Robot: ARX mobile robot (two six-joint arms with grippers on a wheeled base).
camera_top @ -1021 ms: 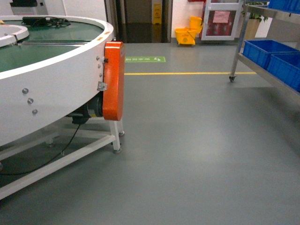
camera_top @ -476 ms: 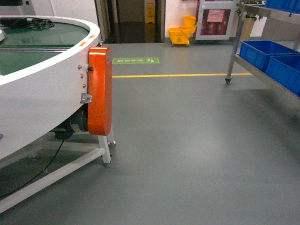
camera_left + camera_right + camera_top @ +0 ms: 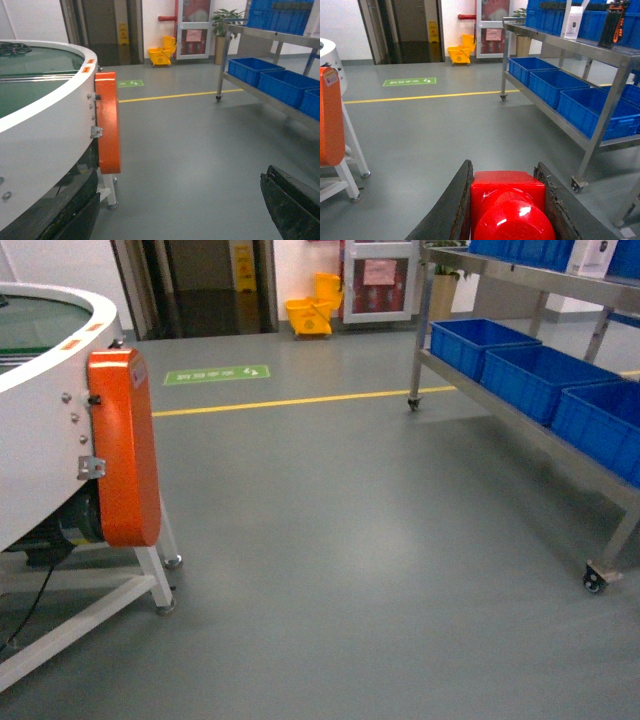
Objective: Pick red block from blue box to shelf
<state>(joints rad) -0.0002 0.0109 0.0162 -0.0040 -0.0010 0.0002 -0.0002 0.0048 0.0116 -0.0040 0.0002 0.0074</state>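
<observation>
Between the fingers of the right tool (image 3: 505, 210) sits the red block (image 3: 509, 202), clamped, its round stud facing the wrist camera; being a cube, it has no clear long axis. Over the last second the head view has swung right: the conveyor bench (image 3: 45, 420) slides left and the shelf (image 3: 530, 430) with its blue crates (image 3: 535, 375) grows, so delivery looks underway. The left tool (image 3: 175, 210) stands apart, empty.

No lettering can be made out — the green floor marking (image 3: 217, 374) ahead shows white characters, too blurred to read.
</observation>
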